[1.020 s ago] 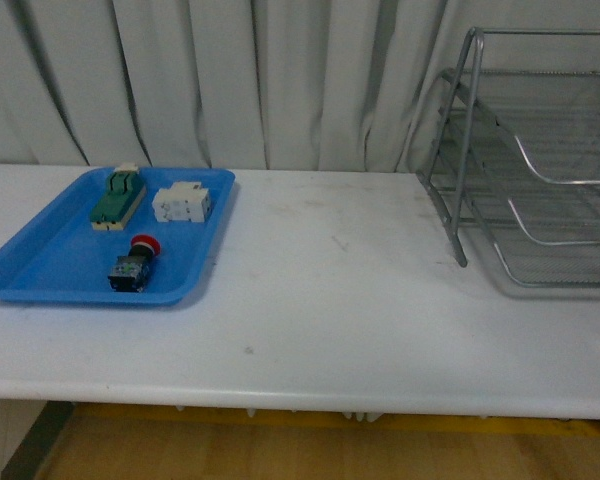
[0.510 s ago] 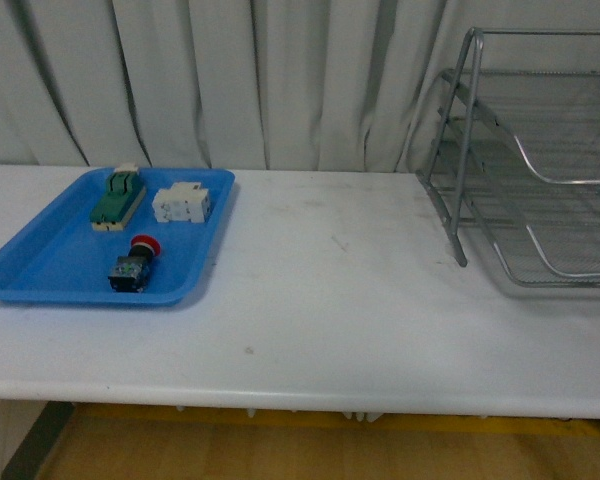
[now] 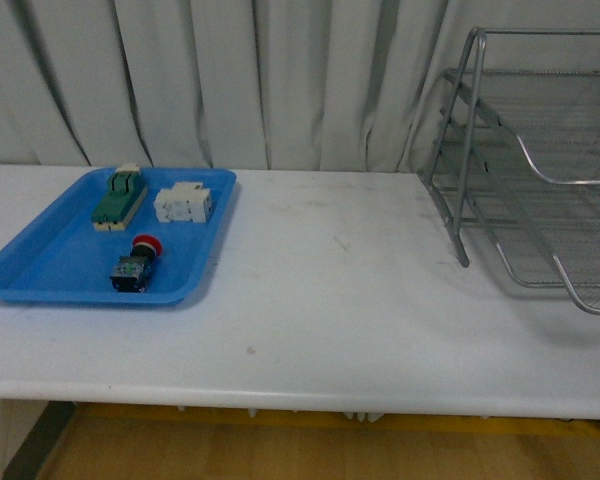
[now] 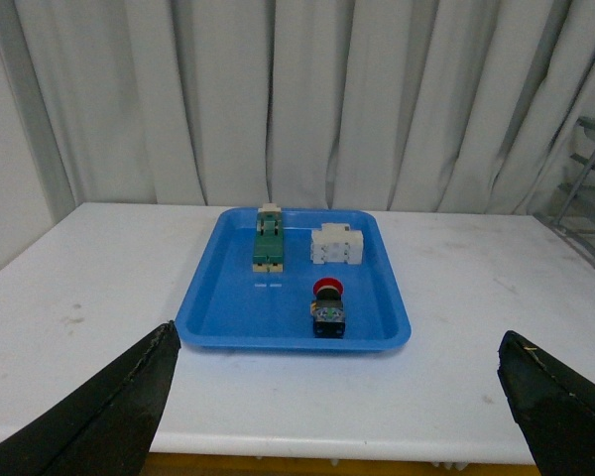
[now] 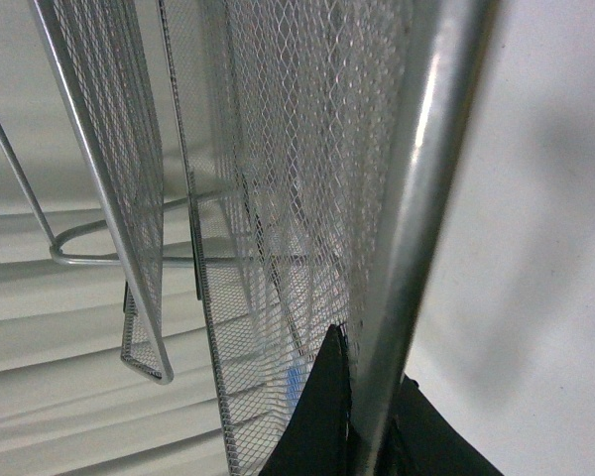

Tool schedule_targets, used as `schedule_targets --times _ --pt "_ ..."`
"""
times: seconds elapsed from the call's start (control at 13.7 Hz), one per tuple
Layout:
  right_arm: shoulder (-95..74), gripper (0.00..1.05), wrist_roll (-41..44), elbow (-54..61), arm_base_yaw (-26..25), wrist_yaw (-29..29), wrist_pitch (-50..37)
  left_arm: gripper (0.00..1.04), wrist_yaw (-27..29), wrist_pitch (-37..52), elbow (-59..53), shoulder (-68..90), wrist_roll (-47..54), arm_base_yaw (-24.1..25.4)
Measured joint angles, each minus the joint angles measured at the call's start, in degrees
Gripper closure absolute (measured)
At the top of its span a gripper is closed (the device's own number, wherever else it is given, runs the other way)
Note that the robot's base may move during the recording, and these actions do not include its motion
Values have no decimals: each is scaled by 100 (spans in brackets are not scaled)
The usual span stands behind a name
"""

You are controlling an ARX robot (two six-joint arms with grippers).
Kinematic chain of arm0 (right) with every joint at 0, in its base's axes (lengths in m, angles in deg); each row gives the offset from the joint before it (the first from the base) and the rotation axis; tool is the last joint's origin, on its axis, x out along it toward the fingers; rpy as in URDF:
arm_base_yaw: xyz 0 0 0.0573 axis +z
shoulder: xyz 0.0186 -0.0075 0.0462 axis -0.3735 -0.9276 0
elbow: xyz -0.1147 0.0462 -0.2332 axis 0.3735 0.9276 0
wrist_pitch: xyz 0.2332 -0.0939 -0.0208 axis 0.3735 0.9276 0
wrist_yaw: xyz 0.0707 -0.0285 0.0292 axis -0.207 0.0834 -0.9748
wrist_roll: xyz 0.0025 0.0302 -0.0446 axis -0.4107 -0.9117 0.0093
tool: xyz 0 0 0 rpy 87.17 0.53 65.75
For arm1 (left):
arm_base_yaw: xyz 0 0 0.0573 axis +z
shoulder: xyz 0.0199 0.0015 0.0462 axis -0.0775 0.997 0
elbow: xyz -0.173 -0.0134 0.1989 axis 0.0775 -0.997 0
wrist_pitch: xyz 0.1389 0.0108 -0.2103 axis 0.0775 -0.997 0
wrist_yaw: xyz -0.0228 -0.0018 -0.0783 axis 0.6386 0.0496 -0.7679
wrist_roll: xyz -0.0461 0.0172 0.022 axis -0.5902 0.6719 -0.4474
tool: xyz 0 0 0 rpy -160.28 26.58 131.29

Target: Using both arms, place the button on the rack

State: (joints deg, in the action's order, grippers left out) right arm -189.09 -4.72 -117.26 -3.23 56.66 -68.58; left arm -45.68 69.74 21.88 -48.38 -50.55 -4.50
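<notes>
The button (image 3: 138, 262) with its red cap lies on its side in the blue tray (image 3: 40, 270), near the tray's front; the left wrist view shows the button (image 4: 328, 307) too. My left gripper (image 4: 337, 397) hangs open, well back from the tray, its dark fingertips (image 4: 129, 392) wide apart. The silver wire-mesh rack (image 3: 525, 160) stands at the table's right, cut off by the picture's edge. My right gripper (image 5: 369, 416) is shut on a tube of the rack (image 5: 416, 198). Neither arm shows in the front view.
In the tray's far half lie a green-and-cream switch block (image 3: 118, 197) and a white breaker block (image 3: 183, 203). White curtains (image 3: 230, 80) hang behind the table (image 3: 330, 300). The table's front edge runs below the tray.
The rack's middle tier has slid forward and to the right, its front rim now nearer the table's front edge. The tray and its parts have not moved.
</notes>
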Motion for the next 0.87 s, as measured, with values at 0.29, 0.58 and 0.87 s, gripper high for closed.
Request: schedule_targets --times 0.29,0.58,0.87 --pt "251 63 155 297 -240 186 57 7 0 2 0 0 2 0" --pt "918 13 146 640 -258 81 50 7 -2 0 -2 0 2 0" --pt "2013 6 308 1318 -223 -208 55 7 -2 0 0 0 2 0"
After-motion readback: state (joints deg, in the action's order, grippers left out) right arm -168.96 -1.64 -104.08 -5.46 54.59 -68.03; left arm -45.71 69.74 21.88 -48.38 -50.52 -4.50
